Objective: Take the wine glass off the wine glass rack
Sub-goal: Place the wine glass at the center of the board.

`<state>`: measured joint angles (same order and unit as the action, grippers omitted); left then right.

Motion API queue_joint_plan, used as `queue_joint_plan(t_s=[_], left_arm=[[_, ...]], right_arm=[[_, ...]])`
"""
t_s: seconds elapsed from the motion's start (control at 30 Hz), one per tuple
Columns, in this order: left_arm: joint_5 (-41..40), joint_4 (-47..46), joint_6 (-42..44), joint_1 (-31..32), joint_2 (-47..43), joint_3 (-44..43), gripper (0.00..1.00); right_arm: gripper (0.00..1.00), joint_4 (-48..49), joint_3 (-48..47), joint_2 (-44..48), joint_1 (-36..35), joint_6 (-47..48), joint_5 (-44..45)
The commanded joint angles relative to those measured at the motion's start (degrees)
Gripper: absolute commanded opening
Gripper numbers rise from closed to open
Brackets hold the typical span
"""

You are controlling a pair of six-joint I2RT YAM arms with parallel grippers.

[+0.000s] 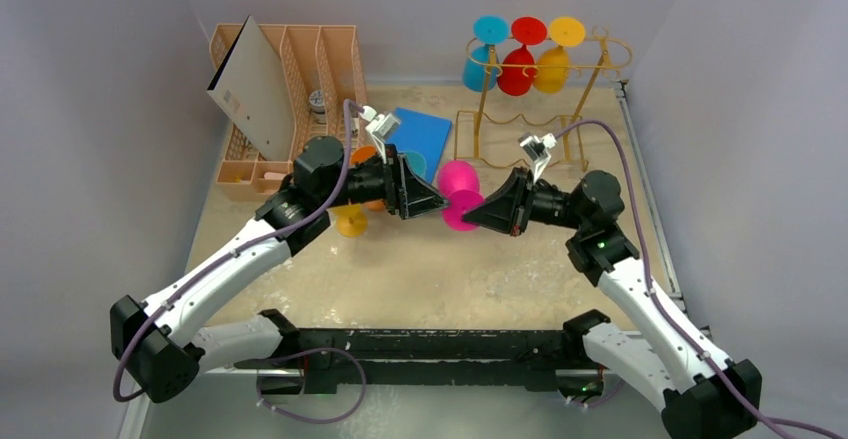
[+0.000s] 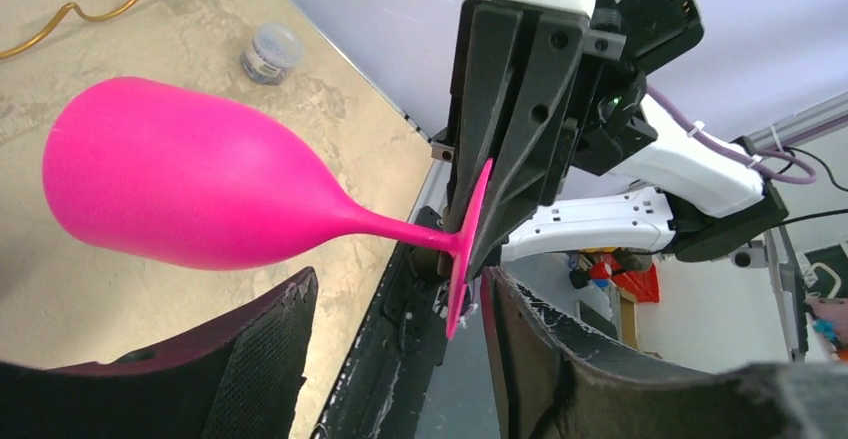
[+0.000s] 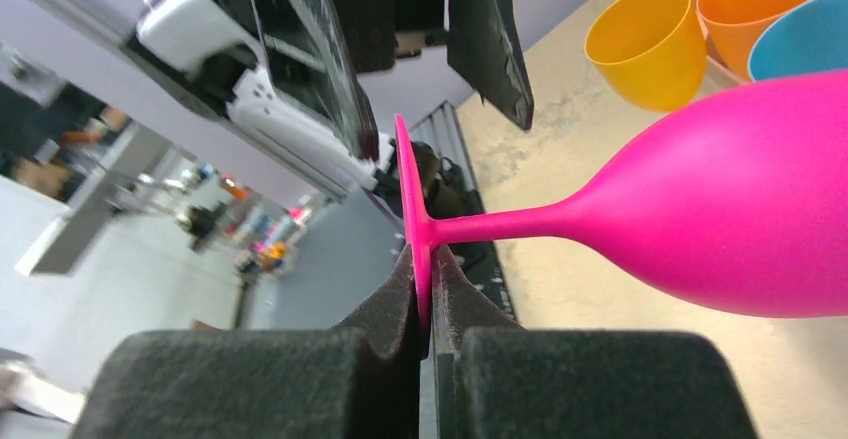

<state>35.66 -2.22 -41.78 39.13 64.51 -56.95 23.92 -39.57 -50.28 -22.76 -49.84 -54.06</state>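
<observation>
The gold wire wine glass rack (image 1: 530, 124) stands at the back right, with blue (image 1: 482, 59), red (image 1: 518, 64) and yellow (image 1: 552, 59) glasses hanging upside down from its top rails. A pink wine glass (image 1: 458, 191) is held upside down above the table's middle. My right gripper (image 3: 428, 294) is shut on the edge of its round foot (image 3: 408, 189). My left gripper (image 2: 400, 359) is open, its fingers (image 2: 250, 359) spread wide on either side of the foot's edge and touching nothing. In the top view it (image 1: 438, 201) faces my right gripper (image 1: 472, 221) tip to tip.
A peach slotted file organizer (image 1: 300, 69) with a leaning board (image 1: 250, 89) stands at the back left. A blue pad (image 1: 420, 134) lies by it. Yellow (image 3: 640, 44), orange (image 3: 770, 4) and teal (image 3: 800, 49) cups sit under my left arm. A small jar (image 2: 270, 51) stands near the rack's wavy bar (image 2: 90, 14).
</observation>
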Motion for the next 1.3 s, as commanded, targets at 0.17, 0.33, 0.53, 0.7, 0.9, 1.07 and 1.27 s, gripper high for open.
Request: queue_joint_plan(t_s=[0.17,0.33,0.53,0.7,0.9,1.07,1.27], left_arm=[[-4.4,12.2,6.5,0.0,-5.1,-6.2,0.69],[-1.3,17.3,6.8,-2.2,-5.0,-9.8,0.74],[6.8,18.2,5.7,-8.7,-5.1,-11.1,0.76],[9.4,22.8,7.1,-14.0,-4.5,-11.5,0.8],[14.5,20.5,7.5,-14.3,-3.3,-11.7,0.79],[18.5,18.3,8.0,-15.3,-3.1,-11.9,0.79],[21.3,18.5,8.1,-19.8,-2.9,-12.2,0.79]], right_arm=[[0.0,4.9,5.3,4.3,-0.2,18.9,-9.5],[0.0,19.0,8.5,3.2,-0.4,22.8,-20.1],[0.0,18.7,7.7,0.8,-2.5,25.2,-20.9],[0.0,21.8,7.3,0.4,-4.6,24.6,-21.3],[0.0,31.5,6.7,-0.1,-7.1,19.5,-18.3],[0.0,34.0,5.0,-1.1,-9.8,18.0,-17.5],[0.0,34.2,4.3,-2.5,-11.8,18.0,-17.8]])
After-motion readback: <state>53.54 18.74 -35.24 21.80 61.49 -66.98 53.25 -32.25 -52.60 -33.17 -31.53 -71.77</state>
